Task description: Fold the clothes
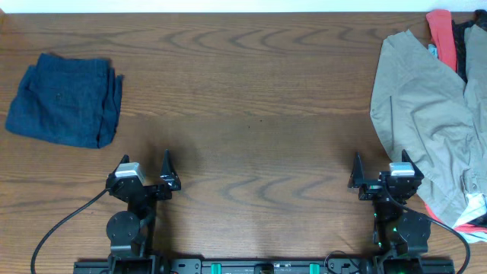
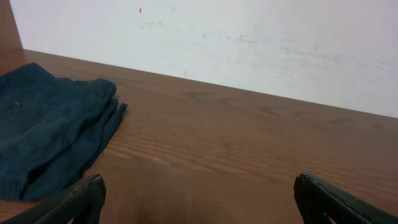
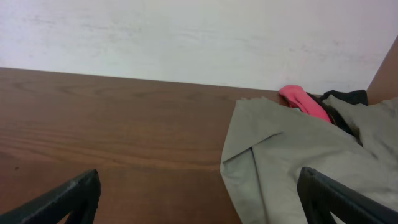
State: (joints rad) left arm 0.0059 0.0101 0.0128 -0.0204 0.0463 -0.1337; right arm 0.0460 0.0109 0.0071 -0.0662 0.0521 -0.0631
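The khaki shorts (image 1: 423, 114) lie spread in a heap at the right side of the table; they also show in the right wrist view (image 3: 298, 155). A red garment (image 1: 444, 34) and a black one (image 1: 466, 46) lie under them at the far right; the red one also shows in the right wrist view (image 3: 303, 101). A folded dark blue denim garment (image 1: 67, 100) lies at the far left and shows in the left wrist view (image 2: 43, 137). My left gripper (image 1: 144, 166) is open and empty near the front edge. My right gripper (image 1: 378, 167) is open and empty, just left of the shorts' lower edge.
The wooden table (image 1: 251, 114) stretches between the two piles. A white wall (image 2: 249, 43) rises behind the far edge. A pale-blue and red bit of cloth (image 1: 473, 217) sticks out at the front right. Cables run from both grippers.
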